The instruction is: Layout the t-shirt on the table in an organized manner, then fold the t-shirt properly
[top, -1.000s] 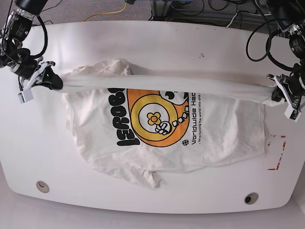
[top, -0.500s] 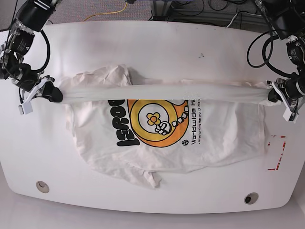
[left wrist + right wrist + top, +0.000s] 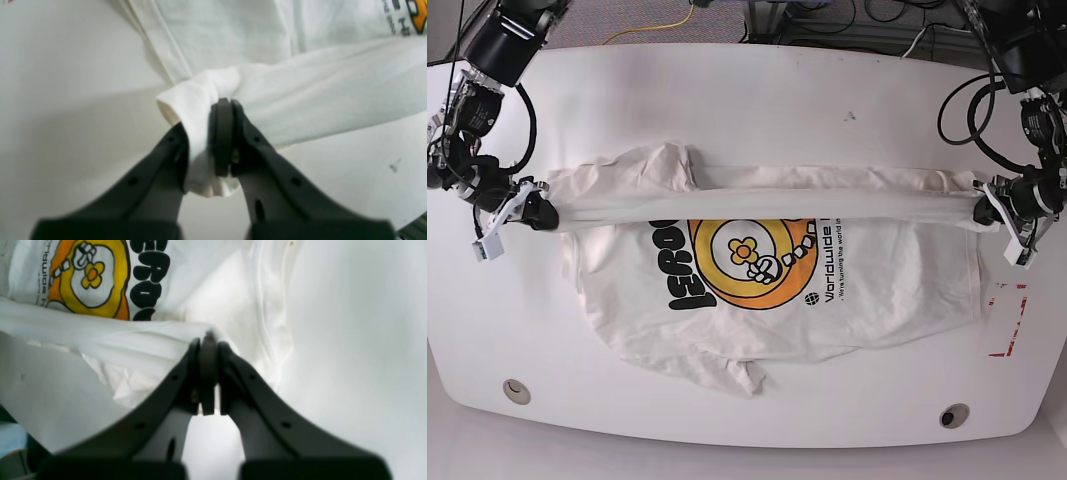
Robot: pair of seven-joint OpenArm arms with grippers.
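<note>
T-shirt (image 3: 767, 300) lay print-up on the white table (image 3: 747, 90), with one edge pulled up into a long tight roll across it. The left gripper (image 3: 209, 133) was squeezed shut on one end of that roll. The right gripper (image 3: 208, 373) was squeezed shut on the other end. Both ends were lifted a little.
</note>
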